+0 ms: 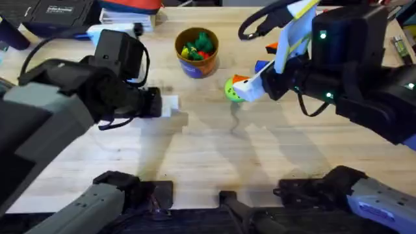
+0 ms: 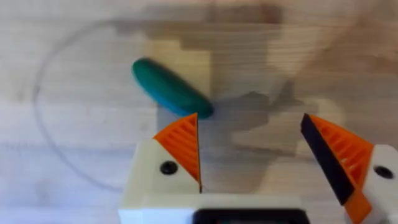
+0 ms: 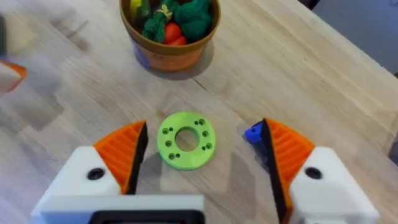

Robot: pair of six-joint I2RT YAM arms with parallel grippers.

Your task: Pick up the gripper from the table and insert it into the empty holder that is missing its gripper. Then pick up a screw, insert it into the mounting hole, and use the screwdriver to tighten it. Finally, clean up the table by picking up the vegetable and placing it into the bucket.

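2 grippers hang over the desk [image 1: 214, 162] with fingers spread wide, gripping nothing. The left gripper [image 2: 252, 162] is just beside the teal vegetable [image 2: 171, 88]. The right gripper [image 3: 202, 162] is over a green ring [image 3: 186, 140], near the bucket [image 3: 169, 37].

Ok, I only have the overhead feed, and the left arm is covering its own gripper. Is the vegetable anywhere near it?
Observer: Yes. In the left wrist view, the teal vegetable lies just ahead of the left gripper, off to one side.
Operator: Is that gripper open?
Observer: Open, with nothing between its fingers.
Operator: And the right one?
Observer: The right gripper is open too. Its wrist view shows the lime-green ring disc between its fingers.
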